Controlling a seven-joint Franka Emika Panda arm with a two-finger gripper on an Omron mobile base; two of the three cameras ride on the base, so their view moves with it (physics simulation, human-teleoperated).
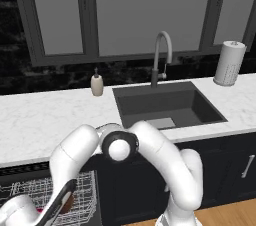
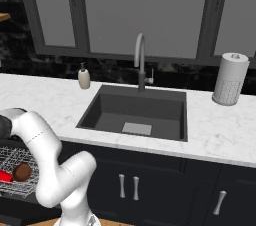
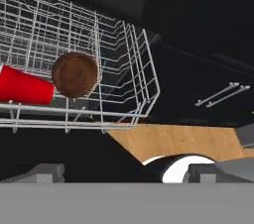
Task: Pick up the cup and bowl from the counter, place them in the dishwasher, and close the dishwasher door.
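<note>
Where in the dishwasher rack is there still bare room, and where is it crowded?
In the hand view the white wire rack is bare across its far rows and in the corner to the right of the bowl. The near left edge is crowded: the cup lies on its side right against the bowl. The counter left of the sink is also bare.

Just hanging out on the worktop: beige soap dispenser (image 1: 97, 83) sitting left of the dark sink (image 1: 167, 104), curved grey faucet (image 1: 161, 57) rising behind it, white paper towel roll (image 1: 229, 63) standing upright off to the right. Behind all that, big grey-framed windows (image 1: 150, 10). Down below, dark cabinet doors (image 2: 165, 190) sporting short silver handles, wood floor (image 3: 178, 141) peeking underneath.
</note>
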